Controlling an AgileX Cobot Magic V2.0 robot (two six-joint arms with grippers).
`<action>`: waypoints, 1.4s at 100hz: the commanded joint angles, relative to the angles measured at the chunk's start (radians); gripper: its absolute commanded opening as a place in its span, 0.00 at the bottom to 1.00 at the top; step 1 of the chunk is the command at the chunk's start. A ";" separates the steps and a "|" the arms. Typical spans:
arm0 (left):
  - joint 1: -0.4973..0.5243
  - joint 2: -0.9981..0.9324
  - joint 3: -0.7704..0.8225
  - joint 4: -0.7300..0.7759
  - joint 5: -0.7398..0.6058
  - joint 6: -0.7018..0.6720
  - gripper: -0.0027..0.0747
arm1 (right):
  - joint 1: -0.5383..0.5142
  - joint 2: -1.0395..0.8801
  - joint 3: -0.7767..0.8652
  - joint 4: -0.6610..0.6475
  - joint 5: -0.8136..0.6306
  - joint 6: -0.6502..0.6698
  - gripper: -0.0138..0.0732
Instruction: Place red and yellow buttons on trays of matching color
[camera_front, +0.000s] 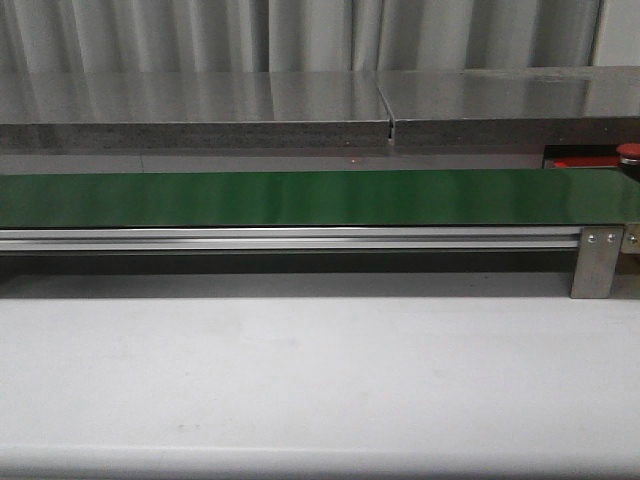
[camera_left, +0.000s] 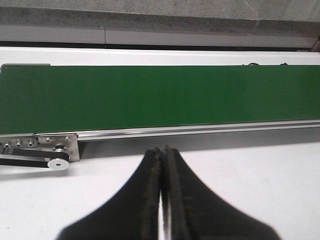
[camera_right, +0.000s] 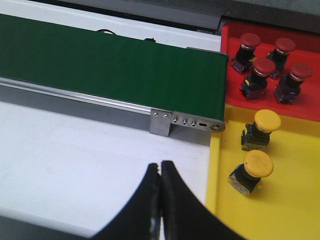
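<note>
My left claw (camera_left: 162, 152) is closed on nothing, tips together above the white table (camera_left: 260, 175), just short of the green belt (camera_left: 160, 97). My right claw (camera_right: 160, 167) is closed too and empty, near the belt's end. Past that end sits the red tray (camera_right: 231, 75) with 4 red buttons (camera_right: 264, 66) standing in it. Touching it is the yellow tray (camera_right: 290, 200), holding 2 yellow buttons (camera_right: 257, 164). The belt itself carries nothing.
</note>
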 joint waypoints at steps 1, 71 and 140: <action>-0.005 -0.001 -0.030 -0.030 -0.057 -0.002 0.11 | -0.002 0.001 -0.024 0.003 -0.080 0.000 0.08; 0.042 0.088 -0.135 0.180 -0.036 -0.270 0.88 | -0.002 0.001 -0.024 0.003 -0.080 0.000 0.08; 0.442 0.878 -0.765 0.161 0.062 -0.314 0.88 | -0.002 0.001 -0.024 0.003 -0.080 0.000 0.08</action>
